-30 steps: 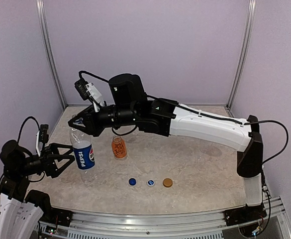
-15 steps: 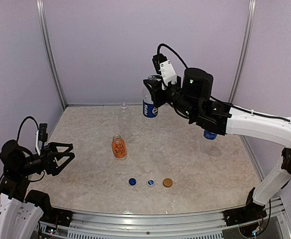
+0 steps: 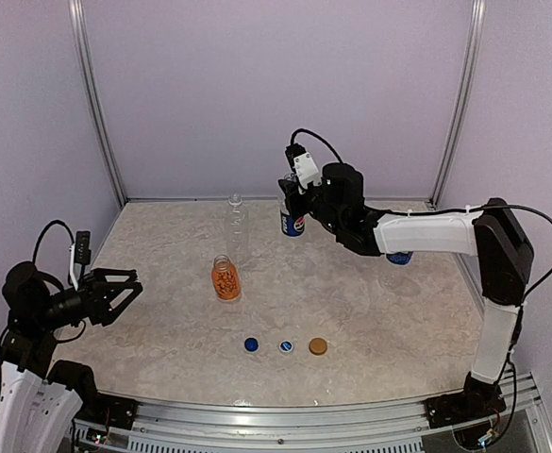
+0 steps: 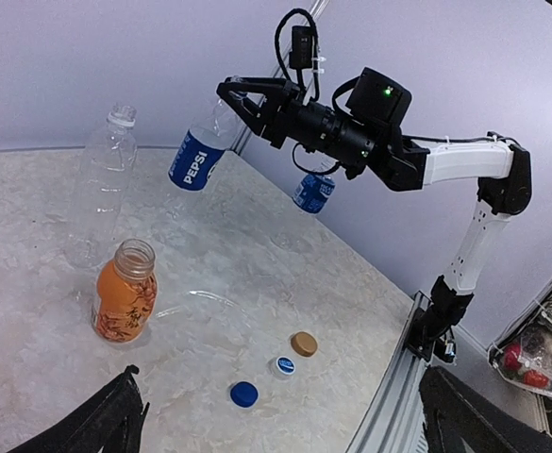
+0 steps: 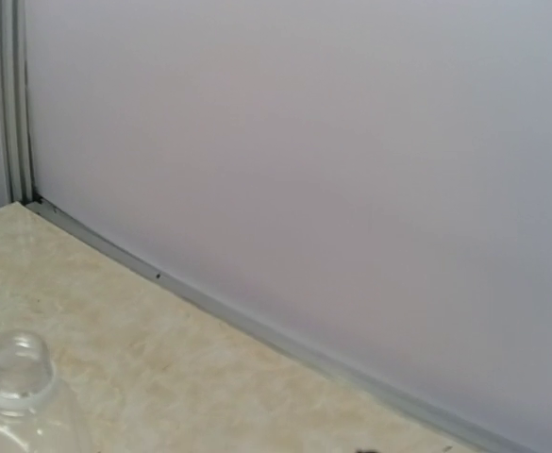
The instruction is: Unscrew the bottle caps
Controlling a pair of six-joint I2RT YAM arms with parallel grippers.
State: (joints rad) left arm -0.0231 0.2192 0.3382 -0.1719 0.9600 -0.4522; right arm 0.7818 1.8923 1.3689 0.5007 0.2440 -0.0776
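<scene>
The Pepsi bottle (image 3: 292,220) is hanging tilted over the far side of the table (image 3: 389,321), near the middle of its back edge. The right gripper (image 3: 288,187) is clamping it by the upper part. The fingers are covering its mouth, so I cannot tell whether a cap is sitting there. Just to its left the clear unlabelled bottle (image 3: 235,222) is standing upright and showing a bare neck. Nearer the table's middle the short orange bottle (image 3: 225,279) is standing open as well. A blue cap (image 3: 251,344), a white-and-blue cap (image 3: 285,346) and a gold cap (image 3: 318,346) are lying loose in a row toward the near edge. The bright-blue-labelled bottle (image 3: 398,257) is peeking out from behind the right arm toward the right edge, its top hidden. The left gripper (image 3: 129,291) is hovering by the left edge with jaws wide apart, holding nothing. Going by three caps for four bottles, I am guessing one cap is left to come off.
</scene>
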